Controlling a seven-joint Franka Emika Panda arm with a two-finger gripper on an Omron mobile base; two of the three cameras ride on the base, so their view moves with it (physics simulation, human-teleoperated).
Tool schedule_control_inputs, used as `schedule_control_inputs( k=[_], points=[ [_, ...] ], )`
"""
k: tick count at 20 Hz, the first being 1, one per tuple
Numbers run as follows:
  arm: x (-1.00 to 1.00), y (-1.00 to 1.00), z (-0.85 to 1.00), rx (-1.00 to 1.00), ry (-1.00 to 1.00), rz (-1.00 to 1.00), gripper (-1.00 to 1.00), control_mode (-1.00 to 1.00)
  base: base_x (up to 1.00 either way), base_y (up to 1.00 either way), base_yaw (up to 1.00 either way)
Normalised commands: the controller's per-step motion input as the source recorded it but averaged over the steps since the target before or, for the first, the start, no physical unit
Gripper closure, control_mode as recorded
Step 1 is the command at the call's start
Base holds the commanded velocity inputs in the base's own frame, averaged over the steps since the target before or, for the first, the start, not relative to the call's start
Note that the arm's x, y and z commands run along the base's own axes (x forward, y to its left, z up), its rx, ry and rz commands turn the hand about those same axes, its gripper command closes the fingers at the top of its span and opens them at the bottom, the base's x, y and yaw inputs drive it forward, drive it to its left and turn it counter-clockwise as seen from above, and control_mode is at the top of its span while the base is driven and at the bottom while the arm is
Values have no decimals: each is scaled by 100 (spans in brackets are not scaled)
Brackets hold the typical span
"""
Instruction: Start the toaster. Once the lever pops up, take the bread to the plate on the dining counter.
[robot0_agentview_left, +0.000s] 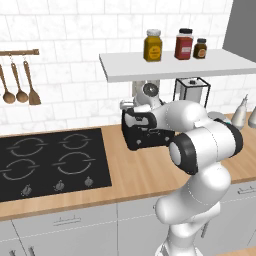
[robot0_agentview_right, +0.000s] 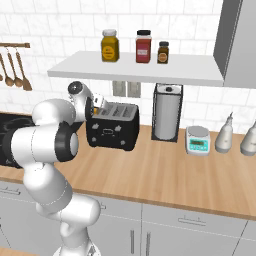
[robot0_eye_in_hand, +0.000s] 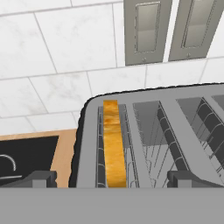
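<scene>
The black toaster (robot0_agentview_left: 148, 136) (robot0_agentview_right: 113, 128) stands on the wood worktop against the tiled wall. Seen from the hand, its silvery top (robot0_eye_in_hand: 151, 131) has four slots, and the bread (robot0_eye_in_hand: 112, 144) stands on edge in the leftmost one, its golden crust level with the slot opening. My gripper (robot0_eye_in_hand: 113, 178) hovers just above the toaster's top, over the bread slot. It is open wide, with one fingertip on each side and nothing between them. My hand (robot0_agentview_left: 136, 114) (robot0_agentview_right: 98, 105) sits at the toaster's upper left corner. The plate and the dining counter are out of view.
A black hob (robot0_agentview_left: 50, 162) lies left of the toaster. Right of it stand a metal canister (robot0_agentview_right: 167, 114), a small scale (robot0_agentview_right: 198, 140) and two bottles (robot0_agentview_right: 225, 133). A shelf (robot0_agentview_right: 135, 70) with three jars hangs low overhead. Wall sockets (robot0_eye_in_hand: 146, 30) are behind the toaster.
</scene>
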Motion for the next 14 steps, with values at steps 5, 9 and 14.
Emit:
schedule_control_inputs(
  k=[5,9,14],
  points=[
    [0,0,0,0,0,0,-100,-100,0,0,0],
    [0,0,0,0,0,0,-100,-100,0,0,0],
    [0,0,0,0,0,0,-100,-100,0,0,0]
  ],
)
